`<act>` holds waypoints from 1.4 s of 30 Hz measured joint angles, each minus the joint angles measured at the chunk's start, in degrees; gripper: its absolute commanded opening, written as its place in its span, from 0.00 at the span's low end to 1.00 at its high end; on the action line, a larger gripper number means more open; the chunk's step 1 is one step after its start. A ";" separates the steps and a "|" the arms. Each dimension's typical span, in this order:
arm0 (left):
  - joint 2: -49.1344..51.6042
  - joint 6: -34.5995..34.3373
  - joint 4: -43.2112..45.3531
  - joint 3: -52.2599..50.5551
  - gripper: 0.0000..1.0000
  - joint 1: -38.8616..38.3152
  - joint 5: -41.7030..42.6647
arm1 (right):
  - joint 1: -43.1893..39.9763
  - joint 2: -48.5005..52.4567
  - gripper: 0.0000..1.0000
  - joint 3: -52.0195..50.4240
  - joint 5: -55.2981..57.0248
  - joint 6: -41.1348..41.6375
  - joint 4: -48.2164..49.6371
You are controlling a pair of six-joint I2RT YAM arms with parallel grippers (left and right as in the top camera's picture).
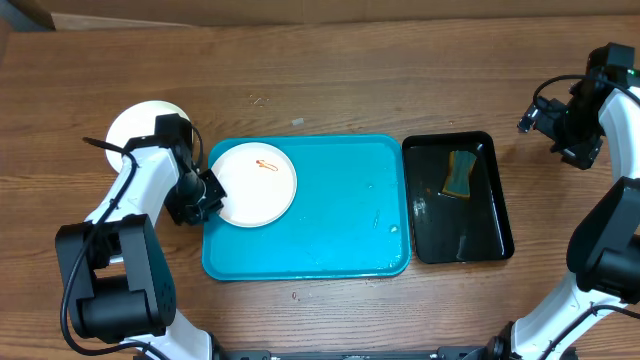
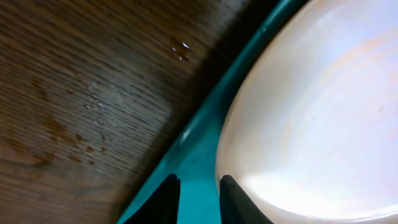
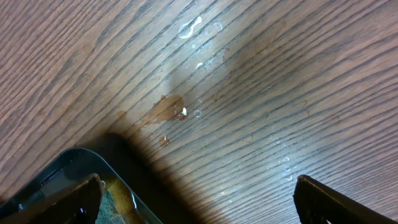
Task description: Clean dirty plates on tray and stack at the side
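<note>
**Overhead.** The tray (image 1: 330, 250) is lying mid-table. One dirty plate (image 1: 255, 183), white with an orange-red smear, is resting at the tray's left end. The left gripper (image 1: 207, 195) is sitting just beside that plate's left edge, over the tray's left rim. A second white plate (image 1: 138, 125) is lying on the table (image 1: 350, 70) behind the left arm, partly covered by it. A black tray (image 1: 500, 235) holding a sponge (image 1: 460, 175) is sitting just right of the blue tray. The right gripper (image 1: 550, 120) is hanging over bare wood, well apart from both plates. Neither claw's finger spacing is showing from here.

**Left wrist.** Both fingertips (image 2: 168, 200) are showing narrowly parted, with blue tray rim filling the gap. The plate's edge is running just beside the right-hand fingertip, and nothing is visibly pinched. The smear is falling out of frame, and most of the plate is cut off.

**Right wrist.** The fingers (image 3: 339, 199) are standing spread wide at the frame's lower corners, holding nothing. Wet spots are glinting on the wood. Only a corner of the black tray is entering at lower left, the sponge inside it partly visible.
</note>
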 measured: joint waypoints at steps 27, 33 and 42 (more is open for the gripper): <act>-0.13 4.94 8.26 -4.02 0.09 -8.41 6.03 | 0.00 0.00 1.00 0.00 0.00 -0.02 -0.02; -0.13 9.64 14.97 -4.22 0.11 -16.24 6.43 | 0.00 0.00 1.00 0.00 0.00 0.00 0.00; -0.13 11.50 18.47 -4.22 0.17 -25.53 2.86 | 0.02 0.00 1.00 0.00 0.02 0.02 0.02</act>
